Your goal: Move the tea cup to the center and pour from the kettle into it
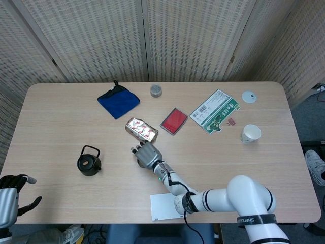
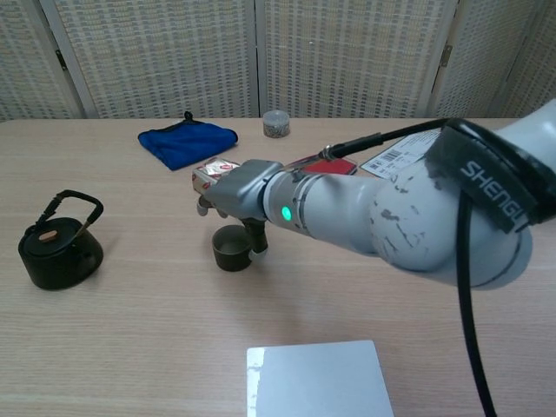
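right hand poised over the tea cup at mid-table

head view: the right hand (image 1: 145, 154) is being seen just left of the frame's center, with its fingers spread over the tea cup, which is being hidden beneath it in this view. the kettle (image 1: 89, 161) is being shown to the left of that hand, well apart from it, upright on the table (image 1: 61, 127). the left hand (image 1: 12, 195) is being seen at the lower left corner, over the table edge, fingers spread and holding nothing. a foil packet (image 1: 141, 130) is lying just above the right hand, and a blue cloth (image 1: 118, 100) is lying further up.

chest view: the tea cup (image 2: 232, 248) is being shown upright, left of center, under the right hand (image 2: 236, 193). one finger (image 2: 257, 241) is reaching down beside the cup's right wall; whether it is touching cannot be told. the fingers are apart, not closed round the cup. the kettle (image 2: 59, 242) is standing at the far left.
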`<state>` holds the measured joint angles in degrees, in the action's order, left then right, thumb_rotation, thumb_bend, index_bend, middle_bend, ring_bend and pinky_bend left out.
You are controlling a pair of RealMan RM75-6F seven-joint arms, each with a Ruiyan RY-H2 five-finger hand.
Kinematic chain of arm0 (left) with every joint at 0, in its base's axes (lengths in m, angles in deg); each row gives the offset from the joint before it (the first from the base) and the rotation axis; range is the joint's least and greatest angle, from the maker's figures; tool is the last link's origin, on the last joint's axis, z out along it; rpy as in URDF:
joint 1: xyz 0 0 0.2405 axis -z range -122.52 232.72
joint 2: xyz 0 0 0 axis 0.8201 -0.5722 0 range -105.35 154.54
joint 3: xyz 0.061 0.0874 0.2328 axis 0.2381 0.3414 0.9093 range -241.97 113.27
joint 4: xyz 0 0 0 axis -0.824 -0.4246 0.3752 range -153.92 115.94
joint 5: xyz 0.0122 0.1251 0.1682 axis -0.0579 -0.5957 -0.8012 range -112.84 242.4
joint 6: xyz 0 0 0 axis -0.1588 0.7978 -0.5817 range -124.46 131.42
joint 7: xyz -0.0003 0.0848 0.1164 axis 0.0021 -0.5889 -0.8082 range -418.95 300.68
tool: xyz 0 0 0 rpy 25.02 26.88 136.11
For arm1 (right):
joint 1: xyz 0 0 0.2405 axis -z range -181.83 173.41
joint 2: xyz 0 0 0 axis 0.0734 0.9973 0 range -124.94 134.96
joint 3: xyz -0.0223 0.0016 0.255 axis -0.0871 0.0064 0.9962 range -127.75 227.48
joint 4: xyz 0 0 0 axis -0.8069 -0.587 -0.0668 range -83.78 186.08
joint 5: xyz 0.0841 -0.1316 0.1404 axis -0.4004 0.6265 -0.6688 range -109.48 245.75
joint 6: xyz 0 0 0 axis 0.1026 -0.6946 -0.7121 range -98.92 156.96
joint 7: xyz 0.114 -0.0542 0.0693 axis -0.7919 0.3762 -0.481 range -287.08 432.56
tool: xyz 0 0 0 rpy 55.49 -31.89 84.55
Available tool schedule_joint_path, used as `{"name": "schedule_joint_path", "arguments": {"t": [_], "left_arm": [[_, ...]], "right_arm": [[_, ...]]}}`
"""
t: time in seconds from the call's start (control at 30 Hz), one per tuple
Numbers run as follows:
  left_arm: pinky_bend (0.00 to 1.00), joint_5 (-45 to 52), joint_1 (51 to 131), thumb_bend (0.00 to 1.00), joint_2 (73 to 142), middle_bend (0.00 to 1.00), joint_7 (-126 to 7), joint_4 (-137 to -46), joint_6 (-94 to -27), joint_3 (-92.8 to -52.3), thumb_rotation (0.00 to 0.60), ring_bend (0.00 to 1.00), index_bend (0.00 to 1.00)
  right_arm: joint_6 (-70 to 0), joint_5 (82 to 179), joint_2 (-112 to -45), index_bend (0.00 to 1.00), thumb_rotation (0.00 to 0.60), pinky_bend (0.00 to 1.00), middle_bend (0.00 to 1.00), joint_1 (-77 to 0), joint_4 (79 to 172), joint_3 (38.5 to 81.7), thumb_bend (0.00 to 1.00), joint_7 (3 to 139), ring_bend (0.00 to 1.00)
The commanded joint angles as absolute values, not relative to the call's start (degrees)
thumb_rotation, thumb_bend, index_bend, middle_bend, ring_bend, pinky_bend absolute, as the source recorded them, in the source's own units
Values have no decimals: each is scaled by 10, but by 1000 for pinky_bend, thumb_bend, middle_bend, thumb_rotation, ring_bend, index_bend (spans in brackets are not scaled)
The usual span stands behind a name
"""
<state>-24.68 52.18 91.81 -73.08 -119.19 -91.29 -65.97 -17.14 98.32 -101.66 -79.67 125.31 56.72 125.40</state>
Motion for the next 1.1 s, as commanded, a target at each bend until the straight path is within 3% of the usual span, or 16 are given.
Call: {"name": "schedule_joint_path", "arguments": {"t": [0.03, 0.3, 0.53, 0.8, 1.1], "left_arm": [[215, -246, 522, 147, 917, 398, -729, -1192, -913, -661, 600, 337, 453], [215, -242, 528, 147, 919, 398, -725, -1191, -910, -668, 600, 337, 453], [215, -244, 541, 147, 925, 398, -721, -1187, -899, -676, 600, 337, 453], [215, -239, 562, 147, 937, 399, -711, -1171, -879, -687, 600, 336, 453], [214, -236, 583, 147, 950, 398, -693, -1152, -865, -700, 600, 336, 449]], "right_arm": [[-192, 1015, -982, 132, 600, 238, 207, -779, 1296, 566, 209, 1232, 143], [-283, 1112, -863, 144, 600, 238, 231, -692, 1433, 540, 209, 1160, 143], [-382, 1191, -762, 164, 600, 238, 243, -593, 1525, 482, 207, 1119, 143], [-478, 1270, -676, 174, 600, 238, 249, -483, 1578, 433, 207, 1065, 143], [-560, 1349, -624, 175, 600, 238, 250, -373, 1584, 401, 207, 999, 143]]}}
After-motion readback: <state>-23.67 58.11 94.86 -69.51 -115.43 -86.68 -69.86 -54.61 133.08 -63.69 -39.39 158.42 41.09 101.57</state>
